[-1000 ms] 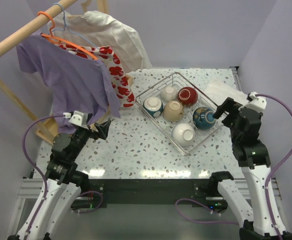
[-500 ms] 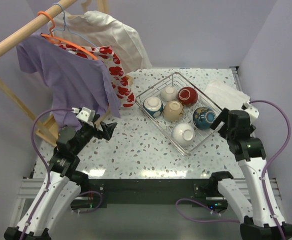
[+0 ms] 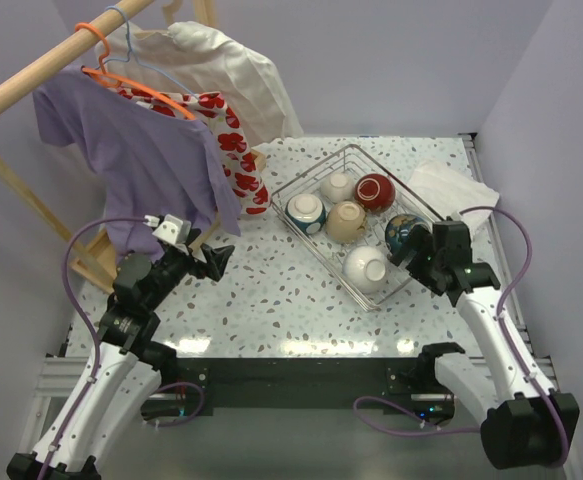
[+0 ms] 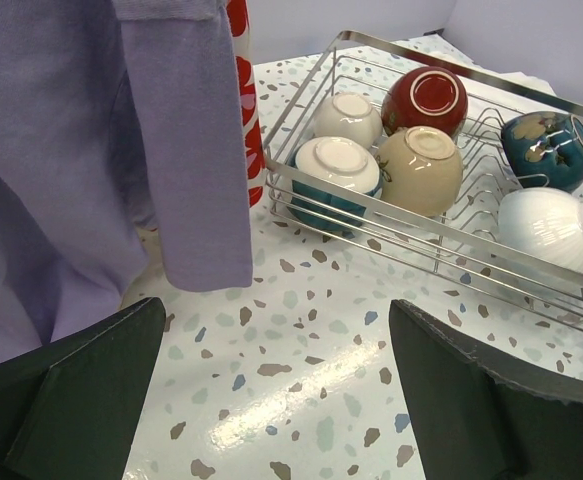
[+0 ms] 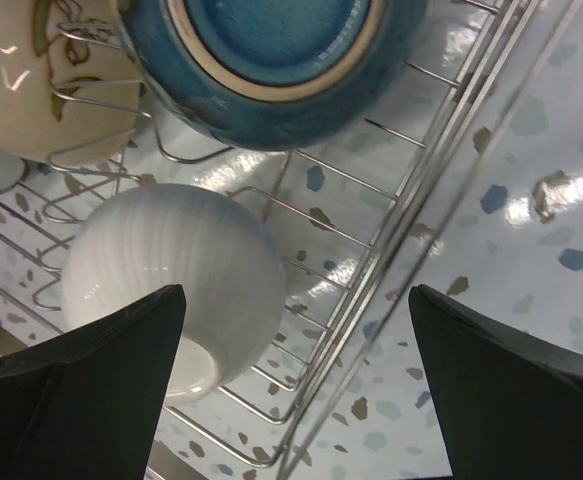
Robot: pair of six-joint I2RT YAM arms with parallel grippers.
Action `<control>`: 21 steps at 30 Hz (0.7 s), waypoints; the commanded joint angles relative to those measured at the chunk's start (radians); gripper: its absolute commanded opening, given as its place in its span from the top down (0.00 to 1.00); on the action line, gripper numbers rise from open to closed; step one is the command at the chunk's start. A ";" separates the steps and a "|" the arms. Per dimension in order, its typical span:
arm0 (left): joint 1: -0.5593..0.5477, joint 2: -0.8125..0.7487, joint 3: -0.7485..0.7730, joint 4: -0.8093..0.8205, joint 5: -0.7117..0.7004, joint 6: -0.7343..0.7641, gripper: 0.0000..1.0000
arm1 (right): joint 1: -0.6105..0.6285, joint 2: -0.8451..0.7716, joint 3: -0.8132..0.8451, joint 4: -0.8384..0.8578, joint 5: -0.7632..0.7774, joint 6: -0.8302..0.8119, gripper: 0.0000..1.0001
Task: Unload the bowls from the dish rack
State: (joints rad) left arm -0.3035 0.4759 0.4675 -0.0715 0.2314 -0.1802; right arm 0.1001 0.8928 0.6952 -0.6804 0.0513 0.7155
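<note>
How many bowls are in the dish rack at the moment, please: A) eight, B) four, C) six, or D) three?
C: the top view shows six in the dish rack: the cream bowl, the dark red bowl, the teal-banded bowl, the beige bowl, the dark blue bowl and the white bowl.

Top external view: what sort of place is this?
Probably a robot test cell staged as a household corner: plain lilac walls box in a speckled table, which carries a wire dish rack of bowls beside a wooden clothes rail with hung garments.
</note>
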 commanded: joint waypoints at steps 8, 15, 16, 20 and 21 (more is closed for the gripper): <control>-0.008 0.007 0.025 0.035 -0.017 0.005 0.00 | 0.006 0.184 0.104 0.262 -0.061 0.039 0.01; -0.009 0.009 0.025 0.032 -0.020 0.005 0.00 | 0.004 0.300 0.222 0.303 -0.021 0.019 0.01; -0.009 0.009 0.026 0.032 -0.023 0.005 0.00 | 0.004 0.317 0.234 0.305 -0.019 0.012 0.01; -0.011 0.009 0.026 0.032 -0.026 0.005 0.00 | 0.004 0.357 0.283 0.308 0.022 -0.020 0.01; -0.011 0.010 0.025 0.032 -0.026 0.004 0.00 | 0.004 0.362 0.303 0.309 0.028 -0.031 0.01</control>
State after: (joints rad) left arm -0.3065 0.4843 0.4675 -0.0711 0.2146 -0.1799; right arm 0.0948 1.2575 0.8673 -0.5518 0.0483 0.7231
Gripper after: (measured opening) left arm 0.997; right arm 0.986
